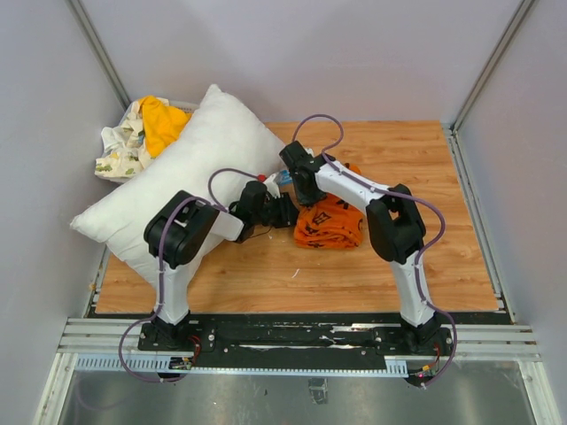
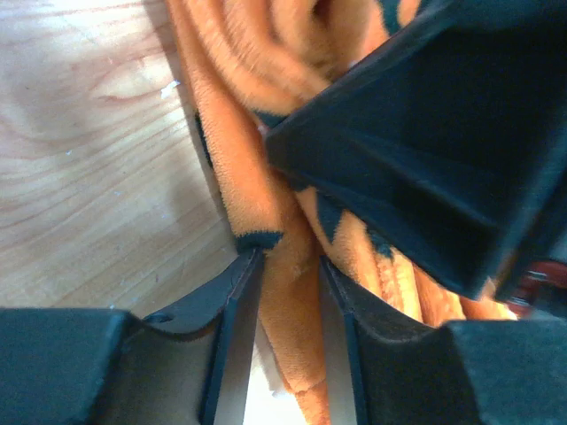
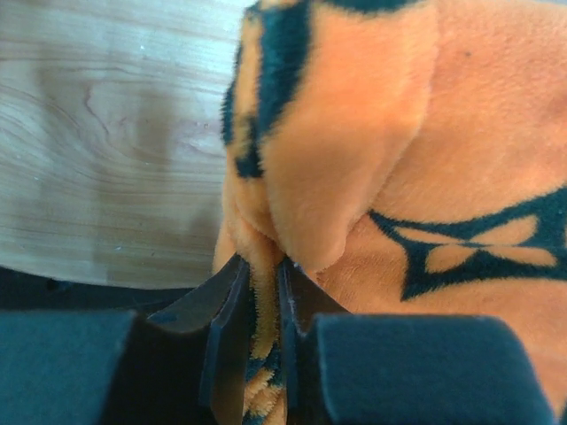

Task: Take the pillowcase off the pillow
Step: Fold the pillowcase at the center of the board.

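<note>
While in tools (image 2: 291, 270) (image 3: 263, 279), pillowcase (image 1: 330, 227) off pillow (image 1: 182, 173)

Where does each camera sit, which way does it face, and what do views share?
Top external: above and behind the bases, looking down on wooden table, plump white pillow, orange black-printed pillowcase; both arms show.
Left wrist: on left arm, facing along left pincer, pillowcase fold between its fingers.
Right wrist: likewise; right pincer shut on pillowcase.
Shared: all show pillowcase and table wood.
</note>
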Motion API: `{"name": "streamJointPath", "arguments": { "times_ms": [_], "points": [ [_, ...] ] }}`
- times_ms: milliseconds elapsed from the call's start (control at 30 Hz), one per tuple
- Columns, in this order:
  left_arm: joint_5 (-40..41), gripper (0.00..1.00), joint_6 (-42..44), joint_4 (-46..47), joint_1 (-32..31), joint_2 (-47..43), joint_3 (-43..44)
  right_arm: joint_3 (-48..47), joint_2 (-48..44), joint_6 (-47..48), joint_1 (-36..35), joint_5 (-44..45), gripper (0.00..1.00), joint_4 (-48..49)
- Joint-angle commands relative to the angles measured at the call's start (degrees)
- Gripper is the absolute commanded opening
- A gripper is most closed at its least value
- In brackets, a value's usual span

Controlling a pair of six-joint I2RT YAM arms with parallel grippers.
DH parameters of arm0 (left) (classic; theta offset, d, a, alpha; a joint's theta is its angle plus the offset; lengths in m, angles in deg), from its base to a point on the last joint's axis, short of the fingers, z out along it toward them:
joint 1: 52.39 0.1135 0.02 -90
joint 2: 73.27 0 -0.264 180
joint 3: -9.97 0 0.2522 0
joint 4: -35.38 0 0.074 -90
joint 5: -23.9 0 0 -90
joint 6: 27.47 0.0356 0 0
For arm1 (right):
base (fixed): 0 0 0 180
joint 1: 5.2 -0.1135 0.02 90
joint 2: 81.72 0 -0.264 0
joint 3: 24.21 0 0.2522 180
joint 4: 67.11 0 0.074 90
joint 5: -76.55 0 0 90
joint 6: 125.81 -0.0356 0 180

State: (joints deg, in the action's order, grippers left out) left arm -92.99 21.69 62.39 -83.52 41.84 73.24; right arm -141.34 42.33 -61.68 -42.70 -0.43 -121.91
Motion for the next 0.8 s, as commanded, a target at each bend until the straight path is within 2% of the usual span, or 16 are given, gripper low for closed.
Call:
{"name": "streamJointPath", "arguments": {
  "times_ms": [0,67,167,267,333,500,667,767],
  "points": [
    [0.7,0.43,3.9,-7.6,1.0,-6.0,0.0,5.1,0.7,-2.5,1.5,-7.3,0.17,5.7],
    [2.7,0.5,7.2,-12.5,1.6,-9.9,0.1,7.3,0.0,-2.7,2.1,-8.1,0.2,6.8],
    [7.4,0.59,11.5,-18.9,2.5,-16.1,-0.1,8.5,-1.2,-2.4,2.3,-8.2,0.32,7.6],
    [12.6,0.64,15.2,-24.9,2.8,-22.6,0.4,9.7,-2.7,-1.6,2.7,-10.3,0.51,9.0],
    [14.8,0.67,17.2,-27.7,2.8,-26.6,1.0,11.3,-3.8,-0.5,3.2,-15.6,0.68,12.3],
    [11.3,0.72,19.0,-27.6,2.8,-34.4,1.3,15.3,-7.0,-0.1,5.4,-32.3,0.98,23.5],
    [-3.2,0.73,19.7,-19.0,2.3,-36.3,-0.5,11.5,-9.4,0.7,8.4,-38.0,0.98,24.7],
    [-5.4,0.73,22.9,-17.9,-0.3,-36.4,-0.5,9.7,-11.4,-0.6,11.7,-41.3,0.98,25.8]
  ]
}}
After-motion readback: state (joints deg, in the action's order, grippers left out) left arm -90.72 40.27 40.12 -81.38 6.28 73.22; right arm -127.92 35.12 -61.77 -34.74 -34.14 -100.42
